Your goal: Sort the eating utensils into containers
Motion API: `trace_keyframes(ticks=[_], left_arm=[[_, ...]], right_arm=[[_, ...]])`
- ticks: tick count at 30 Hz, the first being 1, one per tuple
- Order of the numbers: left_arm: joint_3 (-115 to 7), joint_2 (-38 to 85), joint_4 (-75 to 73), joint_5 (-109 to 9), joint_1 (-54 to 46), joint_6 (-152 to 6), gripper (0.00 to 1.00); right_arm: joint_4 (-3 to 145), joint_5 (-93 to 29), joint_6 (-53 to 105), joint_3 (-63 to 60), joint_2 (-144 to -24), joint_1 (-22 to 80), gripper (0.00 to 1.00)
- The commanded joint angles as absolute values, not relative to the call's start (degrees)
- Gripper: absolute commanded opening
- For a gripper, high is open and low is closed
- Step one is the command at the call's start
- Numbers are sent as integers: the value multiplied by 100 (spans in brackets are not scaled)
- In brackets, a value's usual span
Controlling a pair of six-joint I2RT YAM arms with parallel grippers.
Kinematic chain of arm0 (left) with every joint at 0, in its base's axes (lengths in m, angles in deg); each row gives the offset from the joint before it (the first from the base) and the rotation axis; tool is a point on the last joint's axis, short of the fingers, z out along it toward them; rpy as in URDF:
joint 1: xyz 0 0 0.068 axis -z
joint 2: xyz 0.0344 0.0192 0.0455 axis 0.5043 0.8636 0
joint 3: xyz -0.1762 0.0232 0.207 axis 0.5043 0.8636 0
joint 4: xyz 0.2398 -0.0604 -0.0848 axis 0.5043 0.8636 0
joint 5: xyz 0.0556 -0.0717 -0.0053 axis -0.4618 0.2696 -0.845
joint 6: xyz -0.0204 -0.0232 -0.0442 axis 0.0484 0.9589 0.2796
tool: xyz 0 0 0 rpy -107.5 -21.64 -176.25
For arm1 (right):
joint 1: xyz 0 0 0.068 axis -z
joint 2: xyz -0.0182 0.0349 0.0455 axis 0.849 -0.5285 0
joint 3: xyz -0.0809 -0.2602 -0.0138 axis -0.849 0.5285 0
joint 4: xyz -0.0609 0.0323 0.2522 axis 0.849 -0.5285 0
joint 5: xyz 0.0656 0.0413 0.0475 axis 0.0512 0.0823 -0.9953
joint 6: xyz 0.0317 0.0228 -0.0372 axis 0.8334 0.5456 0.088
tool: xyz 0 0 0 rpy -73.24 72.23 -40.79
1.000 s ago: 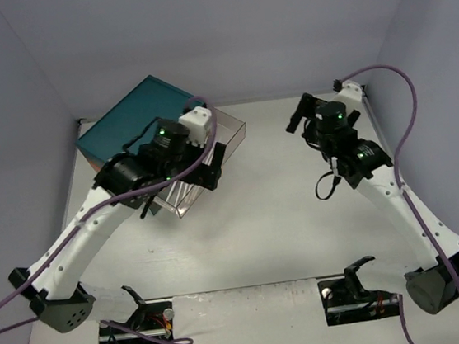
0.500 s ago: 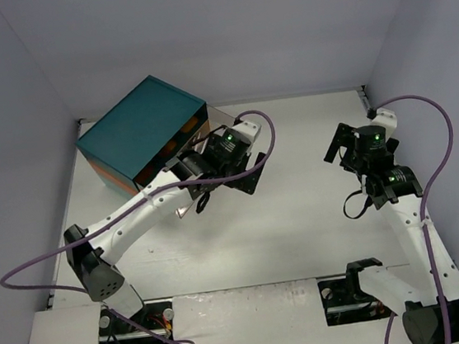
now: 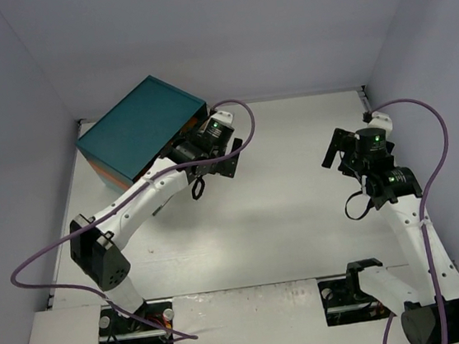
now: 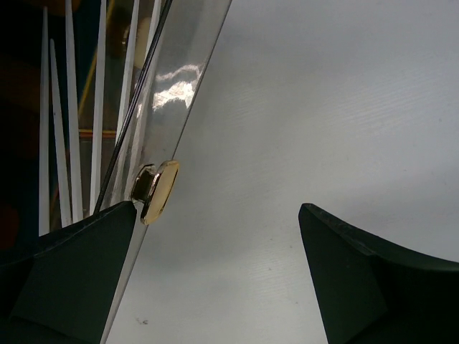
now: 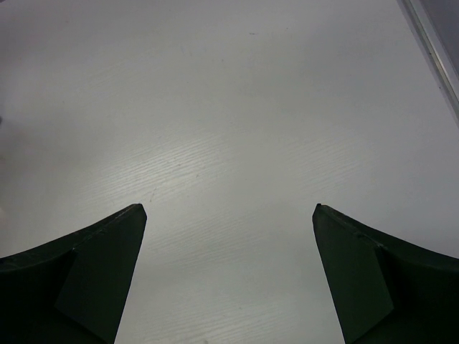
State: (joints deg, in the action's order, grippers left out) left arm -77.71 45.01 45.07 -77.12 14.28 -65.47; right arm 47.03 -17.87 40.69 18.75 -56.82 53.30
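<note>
**Left arm at the drawer front.** The left arm point(image 3: 134, 208) reaches across the white table point(image 3: 276, 216) to the front of a teal chest point(image 3: 137, 126) standing in the far left corner. Its purple cable point(image 3: 245, 124) loops above the wrist.

Seen from the wrist camera, the left gripper point(image 4: 215, 211) is spread wide in front of a clear drawer point(image 4: 183, 79) of that chest. The drawer's small gold knob point(image 4: 159, 190) sits just beside the tip of one of the fingers point(image 4: 79, 265), the one on the left of that view. It lies at the edge of the gap rather than in its middle. Whether finger and knob touch cannot be told. The other finger is well apart from the knob, over bare table, and the gripper holds nothing.

Behind the see-through drawer front, several slim pale utensils point(image 4: 72, 136) lie side by side, lengthwise inside the drawer. Only their thin shafts show, so forks, spoons and knives cannot be told apart. From above, the arm hides the drawer, and how far it stands out from the chest cannot be told.

The right arm point(image 3: 410, 226) stands well away on the right side of the table. The right gripper point(image 5: 229, 209) is likewise spread, its two fingers framing bare table surface and holding nothing.
</note>
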Motion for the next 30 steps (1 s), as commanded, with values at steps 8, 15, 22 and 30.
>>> trace_keyframes(ticks=[8, 15, 22, 30], left_arm=[[-7914, 4460, 4144, -8469, 305, -7456, 97], [-7977, 4456, 4069, -8540, 101, -7572, 97], [-8410, 3553, 4096, -7857, 249, -7585, 97], [-8707, 2125, 4116, -8566, 281, -7761, 98]], right_arm=[[4832, -2119, 3967, 1911, -5711, 5355, 100], [4818, -2307, 3952, 1791, -5675, 5362, 100], [4648, -2638, 3629, 1045, -5661, 5362, 100], [4394, -1908, 3151, -444, -5821, 5214, 100]])
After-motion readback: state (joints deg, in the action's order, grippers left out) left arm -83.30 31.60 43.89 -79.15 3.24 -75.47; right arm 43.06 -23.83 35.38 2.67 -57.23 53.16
